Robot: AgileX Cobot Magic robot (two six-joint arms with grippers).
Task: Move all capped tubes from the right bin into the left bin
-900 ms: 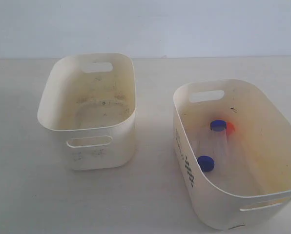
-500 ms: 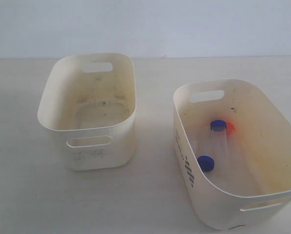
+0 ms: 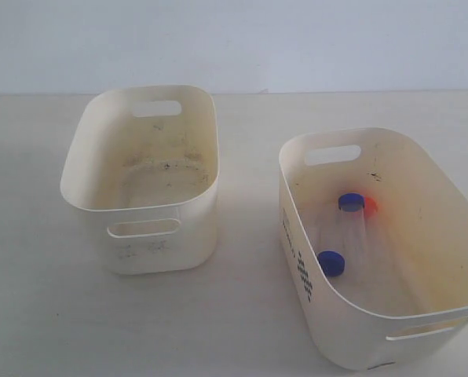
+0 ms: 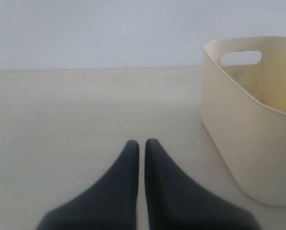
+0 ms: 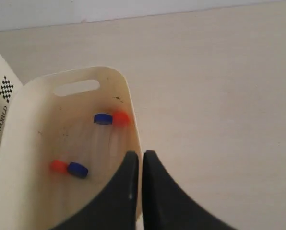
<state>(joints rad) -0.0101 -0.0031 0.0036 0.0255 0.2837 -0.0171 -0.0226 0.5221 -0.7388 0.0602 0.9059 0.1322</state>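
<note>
The right bin (image 3: pixel 434 236), with black dot print on its side, holds capped tubes lying on its floor. In the exterior view I see a blue cap (image 3: pixel 349 202), an orange cap (image 3: pixel 370 206) behind it and a second blue cap (image 3: pixel 330 262). The right wrist view looks into the same bin (image 5: pixel 32 124) and shows several caps, blue (image 5: pixel 102 119) and orange (image 5: pixel 121 118). My right gripper (image 5: pixel 139 153) is shut and empty over that bin's rim. The left bin (image 3: pixel 163 243) has dark specks and no tubes inside. My left gripper (image 4: pixel 139 142) is shut and empty over the table beside the left bin (image 4: pixel 244 139).
Both bins stand on a pale table (image 3: pixel 250 314) with a gap between them. A light wall runs behind the table. A cream surface (image 5: pixel 1 108) with checker print and lettering shows at the edge of the right wrist view. No arm appears in the exterior view.
</note>
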